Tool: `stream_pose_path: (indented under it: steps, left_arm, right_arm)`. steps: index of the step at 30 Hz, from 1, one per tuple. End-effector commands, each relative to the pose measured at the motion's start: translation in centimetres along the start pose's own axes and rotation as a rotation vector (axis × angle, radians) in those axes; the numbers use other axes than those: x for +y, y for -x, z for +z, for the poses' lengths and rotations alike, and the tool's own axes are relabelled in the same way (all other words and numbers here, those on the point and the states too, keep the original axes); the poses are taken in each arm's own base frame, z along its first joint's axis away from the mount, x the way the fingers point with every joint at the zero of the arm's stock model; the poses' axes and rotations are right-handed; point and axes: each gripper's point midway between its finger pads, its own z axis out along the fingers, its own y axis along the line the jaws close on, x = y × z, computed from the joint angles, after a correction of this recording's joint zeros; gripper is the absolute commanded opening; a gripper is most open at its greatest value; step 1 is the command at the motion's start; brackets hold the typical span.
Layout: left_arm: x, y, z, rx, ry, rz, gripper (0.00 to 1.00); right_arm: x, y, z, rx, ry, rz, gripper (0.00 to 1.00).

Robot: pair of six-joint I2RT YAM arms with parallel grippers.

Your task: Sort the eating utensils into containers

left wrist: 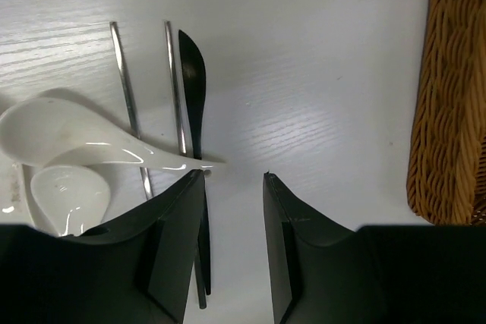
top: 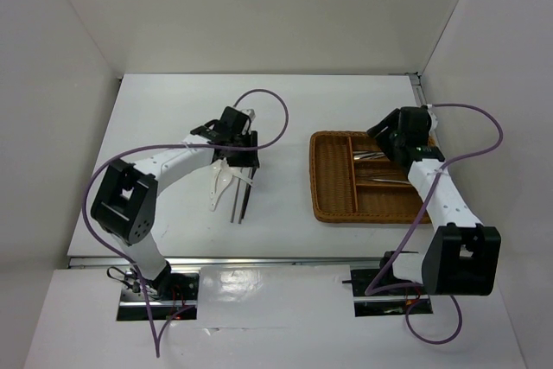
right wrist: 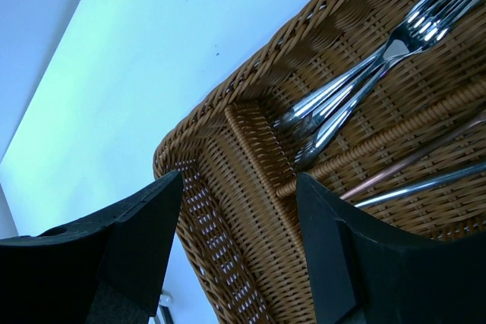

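White spoons (left wrist: 61, 134), dark utensil (left wrist: 194, 81) and thin metal sticks (left wrist: 124, 73) loose on table (left wrist: 326, 73), unsorted, under left gripper (left wrist: 232, 176), jaws parted, holding nothing. Farther off, right gripper (right wrist: 239, 178) spread empty over wicker tray (right wrist: 250, 73); forks (right wrist: 357, 81) and reddish stick (right wrist: 410, 158) already slotted. Roughly halfway, judging by that. No legible writing.

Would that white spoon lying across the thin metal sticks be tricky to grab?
Probably slippery: the white spoon looks glossy, with bright glare along its handle. It is likely stiff, and breakable if it is ceramic. Its rounded bowl may rock or swivel when pushed.
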Motion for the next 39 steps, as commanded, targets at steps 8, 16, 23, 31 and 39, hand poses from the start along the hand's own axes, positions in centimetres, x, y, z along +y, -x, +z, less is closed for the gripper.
stream_pose_path:
  steps: [8, 16, 23, 31, 39]
  left_arm:
    - [0.7, -0.5, 3.2, 0.042, 0.04, 0.036, 0.49]
    - [0.5, -0.8, 4.4, 0.076, 0.022, 0.043, 0.47]
    - [0.7, -1.5, 5.1, 0.108, 0.027, 0.04, 0.46]
    - [0.7, -2.6, 5.7, 0.151, 0.033, 0.043, 0.46]
    - [3.0, -3.9, 5.7, 0.199, 0.186, 0.079, 0.46]
  right_arm:
    - [0.5, -0.9, 0.3, 0.03, 0.055, -0.009, 0.69]
    - [0.2, -0.9, 0.6, 0.03, 0.042, 0.0, 0.69]
    - [0.0, -1.0, 0.6, 0.029, 0.028, 0.009, 0.69]
    - [-0.3, -1.0, 0.9, 0.028, 0.015, 0.009, 0.69]
    - [-0.9, -1.4, 0.9, 0.034, -0.005, 0.008, 0.69]
